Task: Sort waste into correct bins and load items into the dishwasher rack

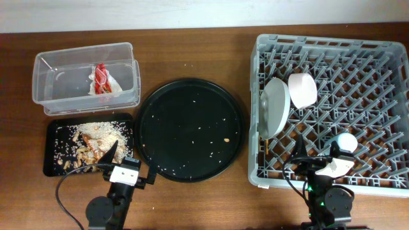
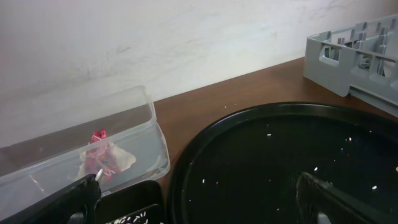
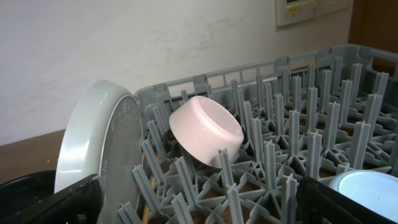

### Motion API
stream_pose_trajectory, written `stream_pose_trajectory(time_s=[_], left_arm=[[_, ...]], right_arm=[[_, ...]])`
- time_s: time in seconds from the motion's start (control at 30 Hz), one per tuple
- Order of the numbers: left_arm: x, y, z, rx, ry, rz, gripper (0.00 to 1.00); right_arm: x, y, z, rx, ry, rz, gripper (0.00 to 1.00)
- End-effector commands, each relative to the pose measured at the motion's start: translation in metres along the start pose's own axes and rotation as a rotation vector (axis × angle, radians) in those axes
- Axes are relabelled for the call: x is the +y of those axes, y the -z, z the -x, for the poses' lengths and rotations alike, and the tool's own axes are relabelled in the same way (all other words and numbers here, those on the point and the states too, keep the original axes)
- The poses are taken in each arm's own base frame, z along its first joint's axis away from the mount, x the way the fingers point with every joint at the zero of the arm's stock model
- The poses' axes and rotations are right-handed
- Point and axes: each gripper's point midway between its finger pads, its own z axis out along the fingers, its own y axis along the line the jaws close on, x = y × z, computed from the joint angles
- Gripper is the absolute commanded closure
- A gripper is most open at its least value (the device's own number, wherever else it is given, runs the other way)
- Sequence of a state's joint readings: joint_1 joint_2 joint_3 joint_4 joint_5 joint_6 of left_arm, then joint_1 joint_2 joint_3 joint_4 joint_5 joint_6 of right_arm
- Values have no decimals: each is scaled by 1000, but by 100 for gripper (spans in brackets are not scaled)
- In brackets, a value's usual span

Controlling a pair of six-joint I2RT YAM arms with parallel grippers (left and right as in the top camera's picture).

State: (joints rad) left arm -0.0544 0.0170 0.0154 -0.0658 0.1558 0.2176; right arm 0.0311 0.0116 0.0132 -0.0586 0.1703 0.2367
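My left gripper [image 2: 199, 186] hangs well above the near edge of the table [image 1: 192, 54]. Its jaws stand wide apart with nothing between them. One finger [image 1: 110, 152] reaches over the near right corner of the shallow black tray [image 1: 50, 153], and the other sits over the near left rim of the big round tray [image 1: 190, 83]. The black tray is spread with beige food scraps [image 1: 96, 133]. Behind it stands the clear tub [image 1: 48, 70], holding the red-and-white wrapper [image 1: 102, 76] with a crumpled white tissue [image 2: 124, 158] just beside it. The round tray carries only scattered pale crumbs [image 1: 225, 139].

My right gripper [image 3: 199, 186] hovers over the near edge of the grey rack [image 1: 257, 76], which fills the right side of the table. Its jaws are also spread wide and grip nothing. From the right wrist I see pegs in the gap. In the rack, the white plate [image 1: 273, 105] stands on edge among the pegs at the left. The white bowl [image 1: 301, 89] lies tipped on its side just beside the plate, its base towards me. The light-blue cup [image 1: 346, 142] sits upside down near the front of the rack. It shows just above my right-hand finger [image 3: 348, 202], outside the gap. I cannot tell whether that finger touches it.
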Motion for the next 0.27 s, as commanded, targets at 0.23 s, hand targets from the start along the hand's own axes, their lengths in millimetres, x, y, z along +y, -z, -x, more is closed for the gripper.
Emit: stream_pose_trajectory(time_s=[0.23], left_arm=[[-1, -1, -4, 11, -7, 0, 1]], right_arm=[[-2, 0, -3, 4, -6, -8, 2]])
